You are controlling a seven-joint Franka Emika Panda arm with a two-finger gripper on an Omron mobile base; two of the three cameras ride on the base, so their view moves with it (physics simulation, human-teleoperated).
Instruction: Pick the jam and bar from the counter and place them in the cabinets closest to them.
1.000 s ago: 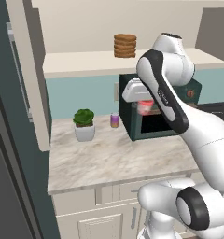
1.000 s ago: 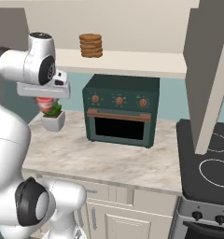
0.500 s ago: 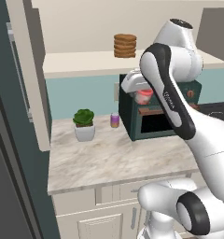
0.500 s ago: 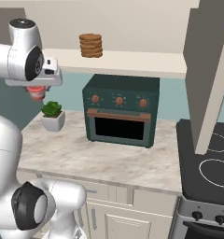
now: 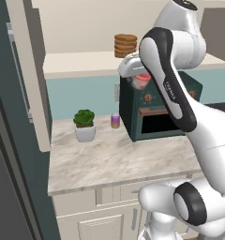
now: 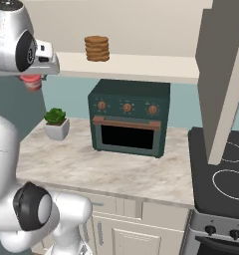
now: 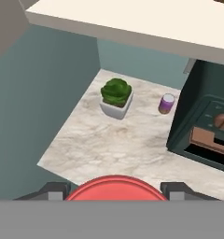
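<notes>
The jam (image 5: 141, 81), a small red-pink jar, hangs in the air just under the front edge of the cream open cabinet shelf (image 5: 81, 63), left of the oven's top. My gripper (image 5: 140, 78) is shut on it from above. In the right base view the jam (image 6: 31, 82) sits below the hand, with the gripper (image 6: 32, 79) beside the shelf (image 6: 141, 65). The hand view looks down past the jam's red lid (image 7: 116, 186), held between the fingers of the gripper (image 7: 115, 190), onto the marble counter (image 7: 118, 140) far below.
A dark green toaster oven (image 5: 156, 112) stands on the counter (image 5: 109, 161). Left of it are a purple jar (image 5: 115, 120) and a potted plant (image 5: 85, 124). A stack of brown discs (image 5: 125, 45) rests on the shelf. A stove (image 6: 223, 179) lies to the right.
The arm has risen with the jam, from in front of the oven's upper face up to the height of the shelf's edge. The counter items have not moved.
</notes>
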